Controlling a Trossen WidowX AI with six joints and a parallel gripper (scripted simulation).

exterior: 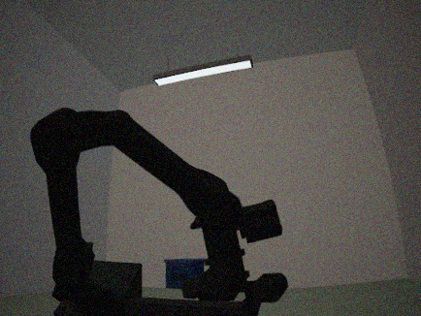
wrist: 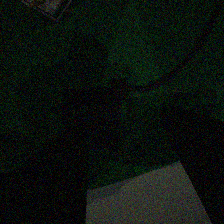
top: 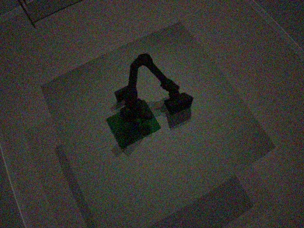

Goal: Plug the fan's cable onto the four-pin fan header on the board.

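The green board (top: 119, 130) (wrist: 142, 50) lies under the arm's hand. A thin dark cable (wrist: 186, 65) curves in from the upper right over the board in the wrist view and ends in a small dark shape (wrist: 120, 86), perhaps its plug. The header is too dark to make out, so I cannot tell how the plug sits. My gripper (top: 136, 118) (wrist: 142, 112) is low over the board with its fingers partly open. The fingers are dark shapes in the wrist view, and I see nothing clearly held. In the exterior view the fingertips are hidden.
The arm's base (top: 179, 102) stands right of the board on the pale table top (top: 182, 161). A blue box-shaped thing (exterior: 183, 272) stands behind the hand. A pale framed part (wrist: 49, 5) is at the wrist view's upper left. The scene is very dark.
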